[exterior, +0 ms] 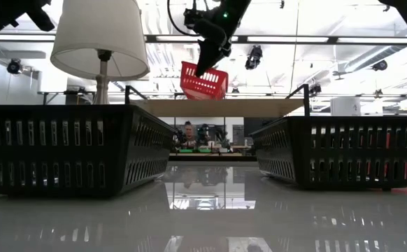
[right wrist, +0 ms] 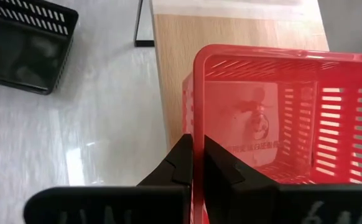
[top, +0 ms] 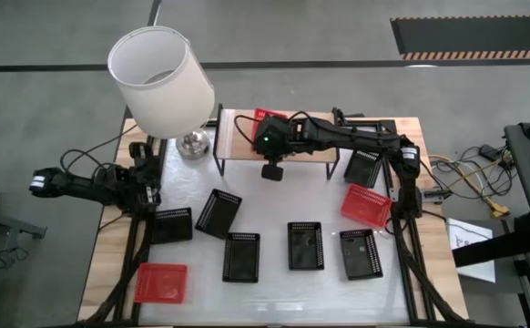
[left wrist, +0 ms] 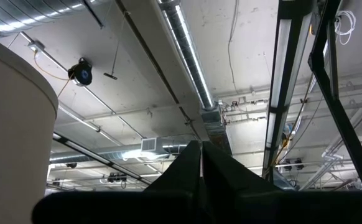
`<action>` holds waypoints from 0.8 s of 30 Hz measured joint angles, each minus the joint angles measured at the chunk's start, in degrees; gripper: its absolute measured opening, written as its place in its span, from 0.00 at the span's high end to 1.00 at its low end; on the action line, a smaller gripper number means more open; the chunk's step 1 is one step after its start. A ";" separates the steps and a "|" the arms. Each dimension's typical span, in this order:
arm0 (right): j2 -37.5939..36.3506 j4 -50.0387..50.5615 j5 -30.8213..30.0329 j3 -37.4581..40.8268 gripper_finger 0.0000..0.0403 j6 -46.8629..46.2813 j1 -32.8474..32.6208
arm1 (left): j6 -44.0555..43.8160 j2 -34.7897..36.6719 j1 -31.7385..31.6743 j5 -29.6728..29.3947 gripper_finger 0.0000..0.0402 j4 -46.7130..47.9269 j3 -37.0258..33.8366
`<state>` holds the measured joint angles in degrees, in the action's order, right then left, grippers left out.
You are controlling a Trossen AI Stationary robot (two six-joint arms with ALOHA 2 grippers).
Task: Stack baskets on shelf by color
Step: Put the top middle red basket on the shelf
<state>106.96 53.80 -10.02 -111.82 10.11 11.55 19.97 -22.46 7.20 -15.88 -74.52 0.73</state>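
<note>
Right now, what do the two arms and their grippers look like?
Both arms are dark, jointed and slim, with black cables looping off them. The right arm shows a small green light near its wrist. Each gripper, left and right, ends in two black wedge-shaped fingers.

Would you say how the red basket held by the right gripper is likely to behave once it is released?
Probably light: the right gripper lifts the red basket by one thin rim. It hangs tilted above the shelf, so it may tip or slide when dropped.
</note>
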 joint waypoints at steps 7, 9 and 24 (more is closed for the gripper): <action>0.00 -0.81 -0.48 1.50 0.90 0.77 0.11 | 0.00 0.00 0.00 0.00 1.00 0.00 0.00; 0.00 -0.96 -0.50 1.67 0.87 1.01 0.11 | 0.00 0.00 0.00 0.00 1.00 0.00 0.00; -0.35 3.69 -0.50 -6.30 0.73 1.23 -0.16 | 0.43 0.00 0.00 0.00 1.00 0.00 -0.04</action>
<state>106.61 57.49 -10.52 -118.11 11.33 11.39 20.39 -22.46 7.20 -15.88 -74.52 0.69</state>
